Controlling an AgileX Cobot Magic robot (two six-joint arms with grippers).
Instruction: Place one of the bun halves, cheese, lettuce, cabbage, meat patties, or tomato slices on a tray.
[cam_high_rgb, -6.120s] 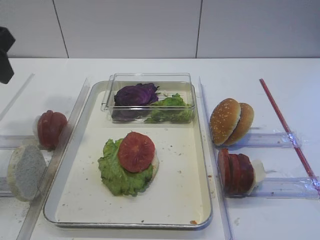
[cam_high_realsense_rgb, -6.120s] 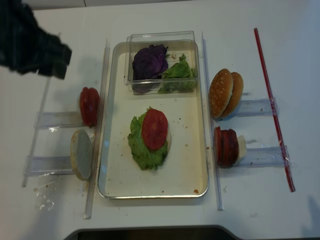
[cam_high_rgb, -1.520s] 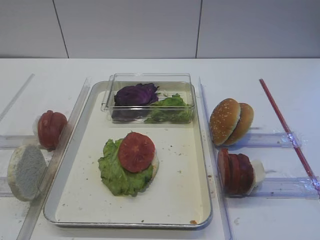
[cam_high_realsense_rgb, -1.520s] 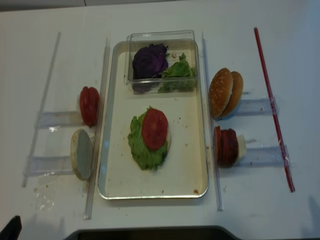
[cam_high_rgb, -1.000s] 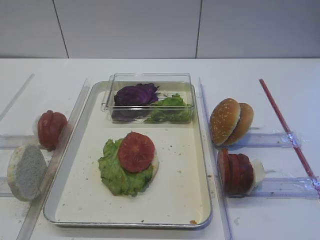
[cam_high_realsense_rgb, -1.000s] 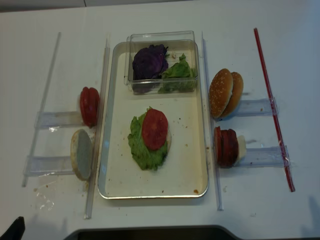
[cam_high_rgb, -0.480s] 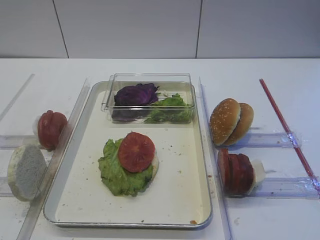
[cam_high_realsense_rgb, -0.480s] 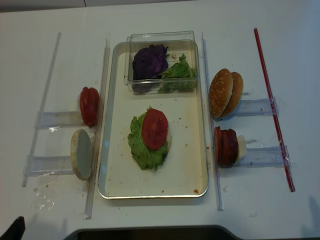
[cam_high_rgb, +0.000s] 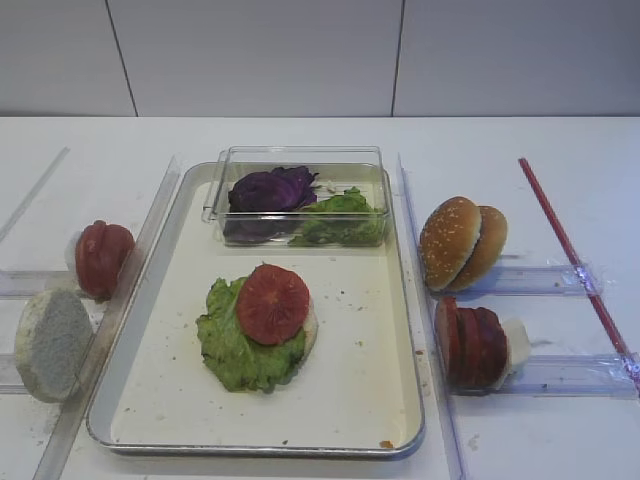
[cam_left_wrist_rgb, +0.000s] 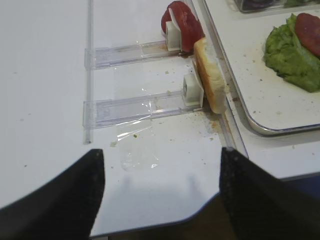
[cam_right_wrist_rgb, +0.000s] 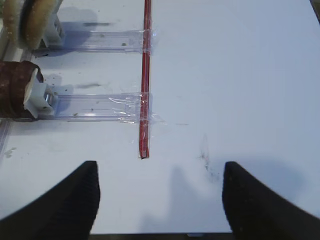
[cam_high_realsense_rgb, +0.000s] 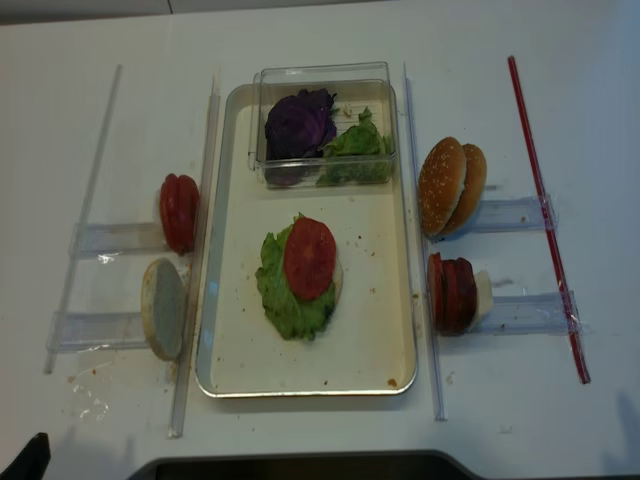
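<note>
On the silver tray (cam_high_rgb: 403, 300) one tomato slice (cam_high_rgb: 272, 303) lies on lettuce (cam_high_rgb: 232, 350) over a pale bun half. Cabbage (cam_high_rgb: 270, 188) and more lettuce sit in a clear box (cam_high_rgb: 300, 158) at the tray's back. More tomato slices (cam_high_rgb: 102, 258) and a bun half (cam_high_rgb: 50, 343) stand left of the tray. Sesame bun halves (cam_high_rgb: 462, 243) and meat patties (cam_high_rgb: 470, 343) stand right of it. Cheese is out of view. My left gripper (cam_left_wrist_rgb: 160, 200) hangs open and empty over the table's front left corner. My right gripper (cam_right_wrist_rgb: 160, 200) is open over bare table.
Clear plastic rails (cam_high_realsense_rgb: 207, 250) and slide holders (cam_high_realsense_rgb: 100, 238) flank the tray on both sides. A red strip (cam_high_realsense_rgb: 545, 220) runs along the far right. Crumbs and a scrap of film (cam_left_wrist_rgb: 135, 132) lie at the table's front left edge.
Six seconds ago the left arm hung over the table's far left; it has drawn back to the front left corner. Over the last second nothing has moved.
</note>
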